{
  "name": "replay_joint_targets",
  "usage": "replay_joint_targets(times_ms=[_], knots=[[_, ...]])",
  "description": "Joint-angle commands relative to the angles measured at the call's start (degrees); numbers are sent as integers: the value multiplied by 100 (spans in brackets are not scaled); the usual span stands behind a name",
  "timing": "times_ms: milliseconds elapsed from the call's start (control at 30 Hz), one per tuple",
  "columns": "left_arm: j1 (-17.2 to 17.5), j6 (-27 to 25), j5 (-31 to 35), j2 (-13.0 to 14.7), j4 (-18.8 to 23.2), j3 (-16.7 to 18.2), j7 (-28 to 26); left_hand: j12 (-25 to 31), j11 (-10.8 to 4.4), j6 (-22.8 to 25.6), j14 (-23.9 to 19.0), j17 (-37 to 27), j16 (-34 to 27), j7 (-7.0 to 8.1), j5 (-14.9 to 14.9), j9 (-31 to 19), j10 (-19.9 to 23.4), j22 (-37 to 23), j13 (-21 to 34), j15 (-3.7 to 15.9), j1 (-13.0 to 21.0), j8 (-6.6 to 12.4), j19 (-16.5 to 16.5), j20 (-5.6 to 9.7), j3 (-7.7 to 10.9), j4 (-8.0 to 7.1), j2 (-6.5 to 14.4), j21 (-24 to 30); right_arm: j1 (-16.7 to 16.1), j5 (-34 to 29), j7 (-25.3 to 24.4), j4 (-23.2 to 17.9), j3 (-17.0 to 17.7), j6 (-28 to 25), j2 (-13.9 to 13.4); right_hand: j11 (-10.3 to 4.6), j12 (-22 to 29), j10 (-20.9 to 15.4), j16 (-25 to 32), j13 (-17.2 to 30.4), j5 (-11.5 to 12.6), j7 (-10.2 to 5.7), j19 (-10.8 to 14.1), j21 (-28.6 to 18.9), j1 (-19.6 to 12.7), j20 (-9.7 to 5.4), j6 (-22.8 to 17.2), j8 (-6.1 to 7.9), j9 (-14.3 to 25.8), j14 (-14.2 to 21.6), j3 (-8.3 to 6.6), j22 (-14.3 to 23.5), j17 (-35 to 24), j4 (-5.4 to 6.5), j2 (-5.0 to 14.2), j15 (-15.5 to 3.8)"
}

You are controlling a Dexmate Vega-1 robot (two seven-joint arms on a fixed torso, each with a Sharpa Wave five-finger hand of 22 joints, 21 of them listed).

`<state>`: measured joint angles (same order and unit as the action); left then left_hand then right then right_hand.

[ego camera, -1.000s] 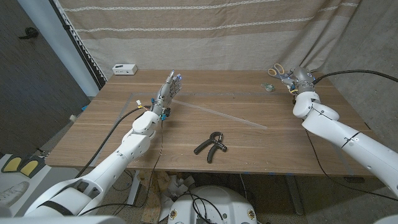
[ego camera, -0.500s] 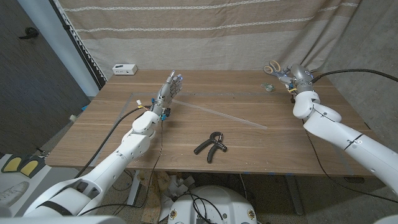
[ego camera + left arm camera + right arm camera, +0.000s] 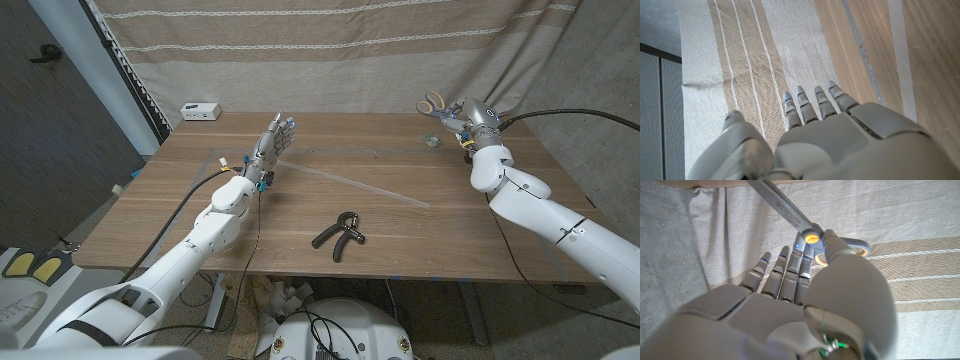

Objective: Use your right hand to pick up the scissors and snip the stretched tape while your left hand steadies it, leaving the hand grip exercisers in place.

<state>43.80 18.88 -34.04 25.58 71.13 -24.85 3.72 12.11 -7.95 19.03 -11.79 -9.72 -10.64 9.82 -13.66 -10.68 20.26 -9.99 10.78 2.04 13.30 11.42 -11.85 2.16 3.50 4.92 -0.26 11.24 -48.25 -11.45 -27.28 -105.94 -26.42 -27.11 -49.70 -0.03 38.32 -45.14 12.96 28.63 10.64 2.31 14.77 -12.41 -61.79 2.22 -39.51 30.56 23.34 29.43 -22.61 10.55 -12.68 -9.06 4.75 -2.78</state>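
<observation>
My right hand [image 3: 472,122] grips the scissors [image 3: 433,103] at the table's far right and holds them raised off the wood, orange-and-grey handles toward the curtain. In the right wrist view the steel blade [image 3: 782,208] and yellow pivot [image 3: 811,238] stick out past the fingers [image 3: 785,275] of my right hand [image 3: 790,315]. A strip of clear tape [image 3: 350,183] runs across the table from beside my left hand [image 3: 272,142] toward the right. That left hand [image 3: 840,140] has its fingers straight and holds nothing. The pale tape strip [image 3: 901,55] lies on the wood beside it.
One black hand grip exerciser [image 3: 340,232] lies near the front middle of the wooden table [image 3: 150,215]. A small tape roll [image 3: 432,140] sits below the raised scissors. A white box [image 3: 200,110] stands at the far left corner. A striped curtain [image 3: 330,50] hangs behind.
My right hand has raised the scissors and carried them a little to the left. The left hand and the tape have stayed put.
</observation>
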Motion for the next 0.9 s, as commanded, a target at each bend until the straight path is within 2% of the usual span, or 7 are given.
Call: replay_joint_targets(times_ms=[33,333,600,900], knots=[[-23,35,-31,-17,-61,11,61,55,6,39,-39,-34,-4,-7,26,-15,58,-17,21,579,-43,9,8,281,4,46,-4,-7,-74,-211,-94,9,48,248,91,-1067,42,-1046,-3,34,45,-626,20,-7,-105,-54,-663,20,0,0,18,11,-23,-11,120,-962],[-21,64,-50,-39,-108,15,80,56,3,49,-38,-34,-3,-5,28,-15,76,-17,21,579,-51,12,3,286,1,47,-5,-5,-141,-406,-268,35,69,384,190,-1075,38,-975,33,68,58,-651,31,-7,-160,-72,-560,-39,-40,15,46,17,-65,-10,161,-976],[-9,74,-56,-44,-114,23,70,48,5,54,-35,-34,-2,-1,30,-15,73,-17,22,580,-58,11,6,285,-2,47,-5,-5,-209,-478,-436,170,118,854,237,-1092,43,-971,44,76,60,-669,36,-8,-198,-119,-581,-42,-62,-8,77,21,-91,-13,175,-987],[-34,112,-64,-71,-189,19,111,51,19,52,-40,-34,-3,0,31,-15,95,-17,22,576,-64,9,4,286,-4,48,-4,-5,-266,-575,-572,226,178,1094,323,-1103,44,-972,48,75,65,-688,26,-3,-237,-159,-600,-45,-88,-39,108,24,-112,-11,190,-995]])
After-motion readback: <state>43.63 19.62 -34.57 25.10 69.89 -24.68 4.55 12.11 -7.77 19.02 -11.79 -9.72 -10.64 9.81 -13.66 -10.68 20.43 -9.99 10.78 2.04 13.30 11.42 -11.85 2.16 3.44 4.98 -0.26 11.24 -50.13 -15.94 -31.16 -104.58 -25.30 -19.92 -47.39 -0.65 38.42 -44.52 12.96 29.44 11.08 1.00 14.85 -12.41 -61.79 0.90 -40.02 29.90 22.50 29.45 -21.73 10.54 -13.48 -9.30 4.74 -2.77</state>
